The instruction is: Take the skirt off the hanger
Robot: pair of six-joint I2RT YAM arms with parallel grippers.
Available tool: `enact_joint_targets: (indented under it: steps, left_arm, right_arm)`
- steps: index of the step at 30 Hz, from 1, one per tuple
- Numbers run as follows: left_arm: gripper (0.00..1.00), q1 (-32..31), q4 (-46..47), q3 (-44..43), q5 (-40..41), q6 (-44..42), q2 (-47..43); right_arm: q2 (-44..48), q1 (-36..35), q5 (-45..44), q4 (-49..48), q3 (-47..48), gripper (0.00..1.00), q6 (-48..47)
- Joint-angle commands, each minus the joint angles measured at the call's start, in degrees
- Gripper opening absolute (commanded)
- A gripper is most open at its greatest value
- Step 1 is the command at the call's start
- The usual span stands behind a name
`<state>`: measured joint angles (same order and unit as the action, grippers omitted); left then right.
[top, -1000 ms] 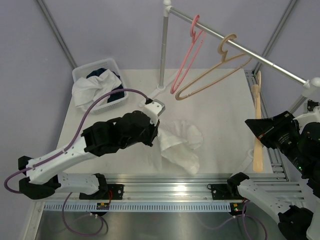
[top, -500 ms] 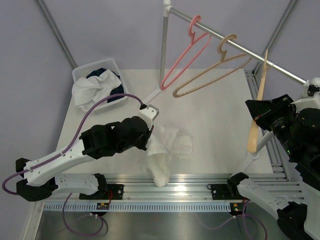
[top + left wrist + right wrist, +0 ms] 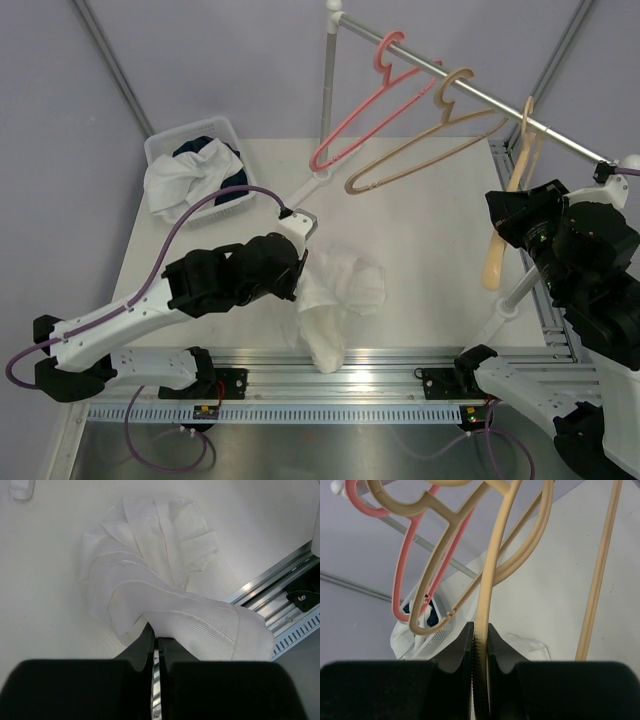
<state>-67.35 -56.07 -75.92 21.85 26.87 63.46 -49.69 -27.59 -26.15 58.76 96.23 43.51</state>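
Top external, basket [image 3: 230, 205] holding clothes [image 3: 185, 178], skirt [image 3: 338, 300] in left gripper

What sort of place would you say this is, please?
Probably a robot test cell, not a home: a white table closed in by plain grey walls, a small clothes rail with bare hangers, and a basket of laundry.

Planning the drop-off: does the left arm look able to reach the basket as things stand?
Probably yes: the basket sits on the left arm's side with only open table between, though its fingers are shut on the skirt.
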Motion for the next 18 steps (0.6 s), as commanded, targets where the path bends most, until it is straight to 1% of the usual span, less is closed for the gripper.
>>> enact_joint_targets:
  steps: [1, 8, 10, 11, 12, 14, 15, 17, 18]
  left_arm:
    - [0.0, 0.03, 2.55, 0.68, 0.74, 1.86, -1.58]
    - [0.0, 0.03, 2.73, 0.95, -0.31, 3.1, -2.11]
    - [0.0, 0.03, 2.37, 0.95, -0.4, 3.53, -2.2]
    - [0.0, 0.03, 2.11, 1.04, -0.49, 3.62, -2.38]
    - [0.0, 0.03, 2.02, 1.12, -0.58, 3.71, -2.46]
    - [0.0, 0.03, 1.67, 1.39, -0.58, 4.06, -3.08]
    - [0.0, 0.03, 1.58, 1.48, -0.58, 4.06, -3.25]
    - [0.0, 0.03, 1.41, 1.83, -0.58, 3.89, -3.78]
    - [0.0, 0.03, 1.41, 2.35, -0.58, 3.63, -3.96]
  right_arm:
    - [1.0, 0.0, -2.94, -3.3, -1.74, 0.0, -0.09]
    - [1.61, -0.09, -3.99, -3.13, -4.29, 0.01, -0.97]
    - [1.79, 0.0, -3.56, -2.78, -4.47, 0.04, -0.97]
    - [1.88, 0.0, -3.21, -2.6, -4.64, 0.07, -1.14]
    - [2.05, 0.0, -2.68, -2.6, -4.82, 0.19, -1.49]
    - [2.93, 0.0, -0.31, -3.21, -5.78, 0.39, -2.98]
    - [3.37, 0.0, 0.91, -3.48, -6.13, 0.6, -3.68]
    - [3.99, 0.0, 3.82, -3.22, -5.96, 0.76, -4.39]
    - [4.08, 0.0, 4.44, -2.87, -5.61, 0.87, -4.39]
